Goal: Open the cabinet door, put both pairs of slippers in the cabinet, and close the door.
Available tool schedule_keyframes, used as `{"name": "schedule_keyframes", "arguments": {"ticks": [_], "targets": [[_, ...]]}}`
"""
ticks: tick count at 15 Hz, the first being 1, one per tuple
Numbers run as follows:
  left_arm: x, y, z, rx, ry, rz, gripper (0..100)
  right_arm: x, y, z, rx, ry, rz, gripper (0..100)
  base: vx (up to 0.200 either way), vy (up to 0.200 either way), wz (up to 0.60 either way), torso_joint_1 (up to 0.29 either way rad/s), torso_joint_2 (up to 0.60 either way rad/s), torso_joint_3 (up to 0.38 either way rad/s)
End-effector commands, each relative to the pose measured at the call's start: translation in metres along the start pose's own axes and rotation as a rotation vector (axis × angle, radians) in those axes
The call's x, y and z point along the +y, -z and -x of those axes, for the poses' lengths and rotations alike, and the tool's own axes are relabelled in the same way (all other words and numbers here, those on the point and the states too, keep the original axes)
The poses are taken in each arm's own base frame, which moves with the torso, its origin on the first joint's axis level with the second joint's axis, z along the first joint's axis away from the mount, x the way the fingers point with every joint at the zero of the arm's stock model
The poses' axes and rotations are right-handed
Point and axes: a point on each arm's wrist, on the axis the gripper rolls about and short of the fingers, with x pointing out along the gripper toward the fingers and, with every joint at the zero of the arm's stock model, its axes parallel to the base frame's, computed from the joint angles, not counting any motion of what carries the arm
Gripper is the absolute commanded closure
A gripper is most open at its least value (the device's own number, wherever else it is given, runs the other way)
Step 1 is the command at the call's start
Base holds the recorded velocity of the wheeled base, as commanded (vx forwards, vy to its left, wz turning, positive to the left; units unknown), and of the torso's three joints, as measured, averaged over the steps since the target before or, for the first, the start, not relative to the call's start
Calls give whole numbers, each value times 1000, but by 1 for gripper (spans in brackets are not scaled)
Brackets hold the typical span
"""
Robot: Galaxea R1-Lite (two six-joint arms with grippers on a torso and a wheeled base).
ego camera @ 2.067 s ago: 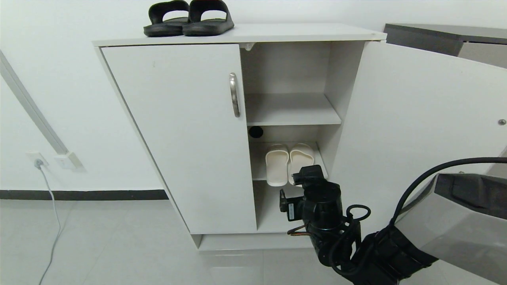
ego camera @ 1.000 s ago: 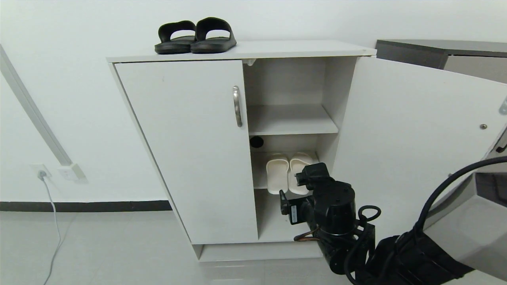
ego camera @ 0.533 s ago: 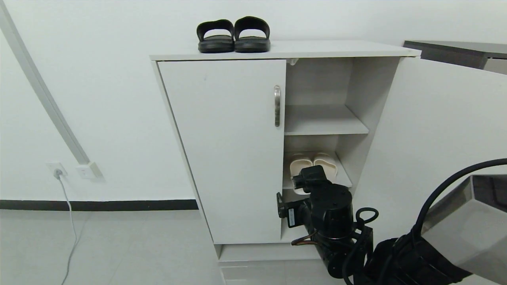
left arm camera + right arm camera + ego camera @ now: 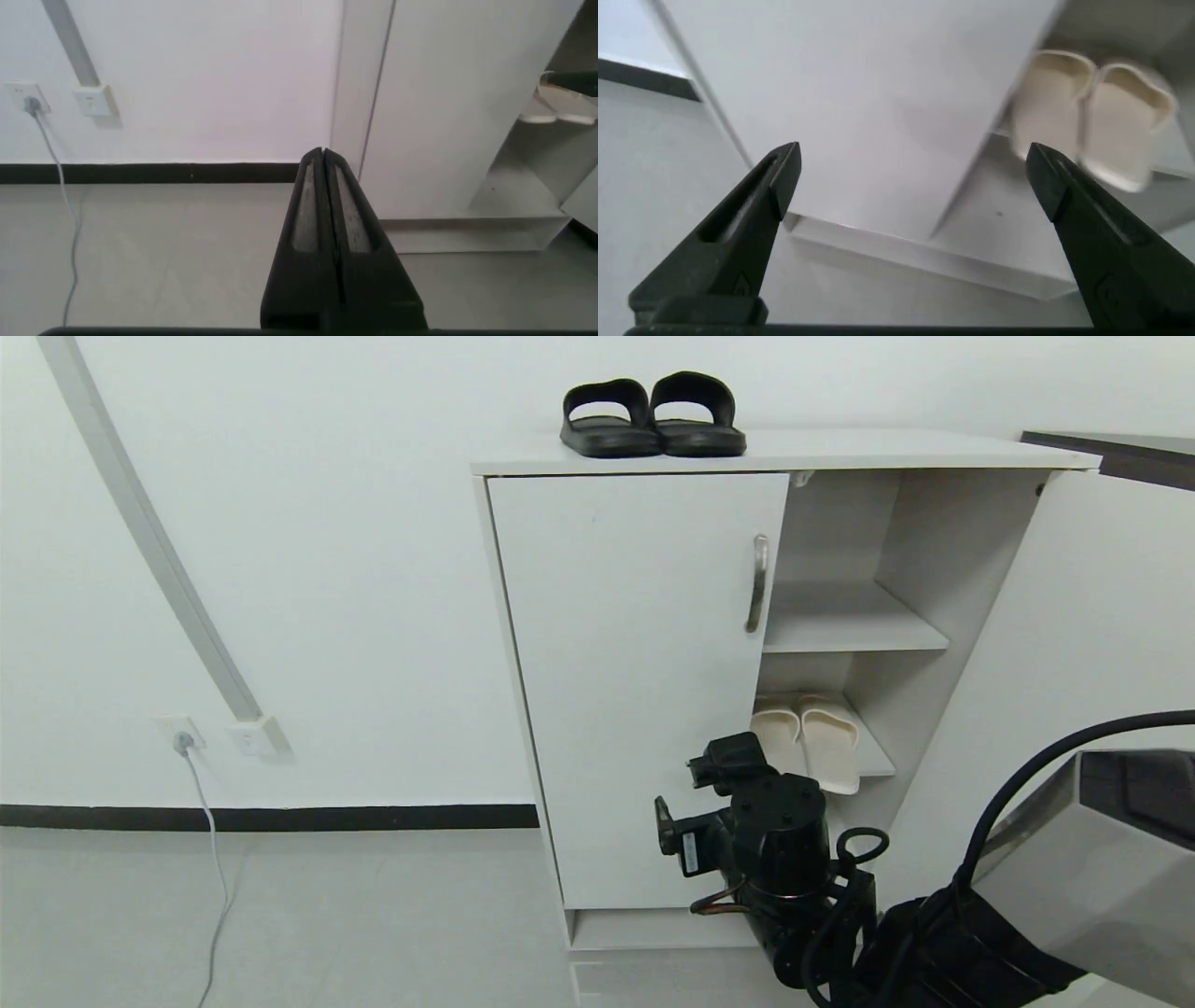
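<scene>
A pair of black slippers (image 4: 653,415) stands on top of the white cabinet (image 4: 840,448). Its right door (image 4: 1092,644) hangs wide open, while the left door (image 4: 644,681) with a metal handle (image 4: 758,583) is shut. A pair of white slippers (image 4: 808,737) (image 4: 1092,112) (image 4: 561,103) lies on the lower shelf inside. My right arm (image 4: 775,840) is low in front of the left door's inner edge. My right gripper (image 4: 913,154) is open and empty, facing the door and the shelf. My left gripper (image 4: 323,159) is shut on nothing, low above the floor to the cabinet's left.
A wall socket with a plugged cable (image 4: 182,742) and a slanted grey conduit (image 4: 149,532) are on the wall left of the cabinet. Grey tiled floor (image 4: 327,915) spreads in front. A dark-topped unit (image 4: 1120,443) stands behind the open door.
The head camera has swung left, so the cabinet now sits farther right in the picture. My right arm has come out from the open compartment and now stands before the left door's edge.
</scene>
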Motion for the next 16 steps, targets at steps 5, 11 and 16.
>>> {"name": "schedule_keyframes", "arguments": {"ticks": [5,11,16], "targets": [[0,0,0,1,-1,-1,100,2,-2,1,-21,-7,-6,0,0,0,0,0,0,0],[0,0,0,3,1,-4,100,3,-6,5,-34,-28,-7,0,0,0,0,0,0,0],[0,0,0,1,2,-4,100,2,-8,5,-38,-26,-11,0,0,0,0,11,-235,-286]]}}
